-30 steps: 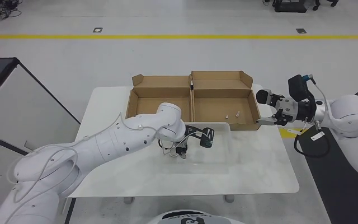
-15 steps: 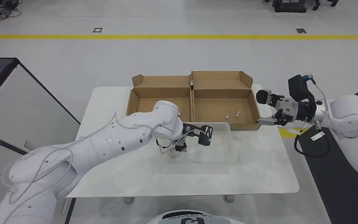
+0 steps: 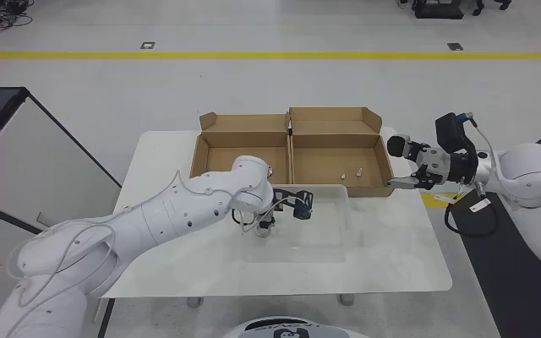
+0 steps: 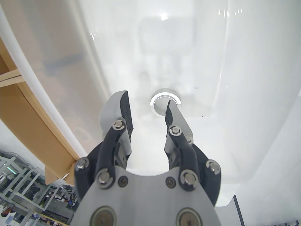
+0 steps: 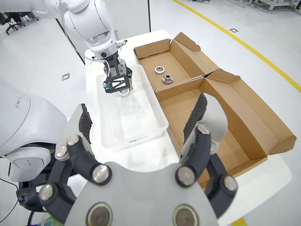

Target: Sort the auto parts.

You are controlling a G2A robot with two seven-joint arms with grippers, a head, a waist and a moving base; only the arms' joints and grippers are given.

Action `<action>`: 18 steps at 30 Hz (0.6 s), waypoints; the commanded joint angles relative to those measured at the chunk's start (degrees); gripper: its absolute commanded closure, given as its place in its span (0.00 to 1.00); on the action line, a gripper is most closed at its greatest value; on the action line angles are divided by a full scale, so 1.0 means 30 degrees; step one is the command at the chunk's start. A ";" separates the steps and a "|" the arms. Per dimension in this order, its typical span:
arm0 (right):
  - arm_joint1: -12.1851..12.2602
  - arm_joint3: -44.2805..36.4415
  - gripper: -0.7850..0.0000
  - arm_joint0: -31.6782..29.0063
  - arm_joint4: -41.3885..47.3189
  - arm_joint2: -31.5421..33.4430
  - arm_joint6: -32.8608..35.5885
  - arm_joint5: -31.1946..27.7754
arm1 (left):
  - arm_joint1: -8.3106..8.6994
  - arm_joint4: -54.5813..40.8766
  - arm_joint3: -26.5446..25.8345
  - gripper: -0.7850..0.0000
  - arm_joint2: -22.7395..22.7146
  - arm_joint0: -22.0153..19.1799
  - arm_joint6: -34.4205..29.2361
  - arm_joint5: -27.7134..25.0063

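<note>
One metal ring (image 4: 162,92) is lying flat, axis upright, in the clear tray (image 5: 131,118) ahead of the left end effector (image 4: 147,97), fingers spread, tray wall close alongside. The right end effector (image 5: 143,103), also spread, is hovering beside the cardboard box (image 5: 235,109).

A white table (image 3: 397,253) carries a clear plastic tray (image 3: 331,230) just beside two adjoining open cardboard boxes (image 3: 290,160).

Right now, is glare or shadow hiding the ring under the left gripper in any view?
Left wrist view: no, the ring stands clear by the left gripper; glare spots sit farther along the tray, a hazy reflection just beyond it. Right wrist view: the gripper covers part of the ring, and the wide lens bows the boxes' edges.
</note>
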 commanded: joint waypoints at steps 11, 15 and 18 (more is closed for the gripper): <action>0.0000 0.0000 0.00 0.0000 0.0000 0.0000 0.0000 0.0000 | -0.0834 0.1121 0.1229 0.52 0.0001 0.0611 -0.0098 0.0095; 0.0000 0.0000 0.00 0.0000 0.0000 0.0000 0.0000 0.0000 | -0.0914 0.1197 0.1329 0.52 0.0001 0.0609 -0.0025 0.0021; 0.0000 0.0000 0.00 0.0000 0.0000 0.0000 0.0000 0.0000 | -0.0888 0.1132 0.1278 0.52 0.0001 0.0618 0.0075 -0.0079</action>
